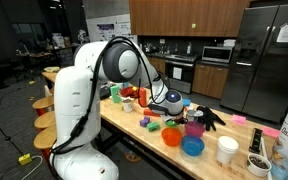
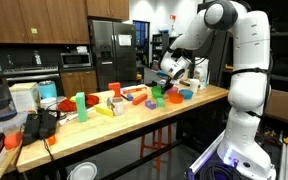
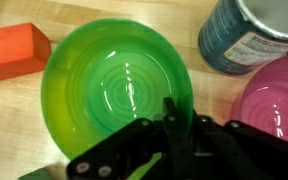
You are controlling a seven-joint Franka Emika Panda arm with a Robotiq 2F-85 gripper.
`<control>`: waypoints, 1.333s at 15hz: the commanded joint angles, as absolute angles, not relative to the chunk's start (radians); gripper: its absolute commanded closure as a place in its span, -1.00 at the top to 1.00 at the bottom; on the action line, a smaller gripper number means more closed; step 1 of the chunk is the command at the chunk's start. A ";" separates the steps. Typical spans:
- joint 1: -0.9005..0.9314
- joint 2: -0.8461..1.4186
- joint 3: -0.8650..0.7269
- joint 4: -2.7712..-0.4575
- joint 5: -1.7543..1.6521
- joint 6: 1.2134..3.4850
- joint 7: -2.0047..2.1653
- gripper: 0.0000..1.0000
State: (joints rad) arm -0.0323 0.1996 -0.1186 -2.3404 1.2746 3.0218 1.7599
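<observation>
In the wrist view the gripper is seen with its two black jaws drawn close together over the near rim of the green bowl, so the rim appears to be pinched between them. The bowl stands upright on the wooden table, just in front of the claw. It is round, made of translucent green plastic, glossy, with concentric rings moulded in its bottom. It is judged to be light and stiff, not fragile, but smooth enough to slip or to tilt when held at one side only. The thin rim is the natural place for a hold, as the wall is too wide to be spanned. An orange block with matt faces lies beside the bowl. A blue can with a printed label and a glossy pink bowl are found on the other side, near it.
</observation>
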 commanded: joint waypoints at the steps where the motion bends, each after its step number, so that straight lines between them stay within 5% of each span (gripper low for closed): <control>1: -0.029 0.164 -0.141 -2.377 1.236 3.069 1.787 -1.00; 20: -0.010 -0.002 -0.329 -2.594 0.994 3.383 1.740 -0.98</control>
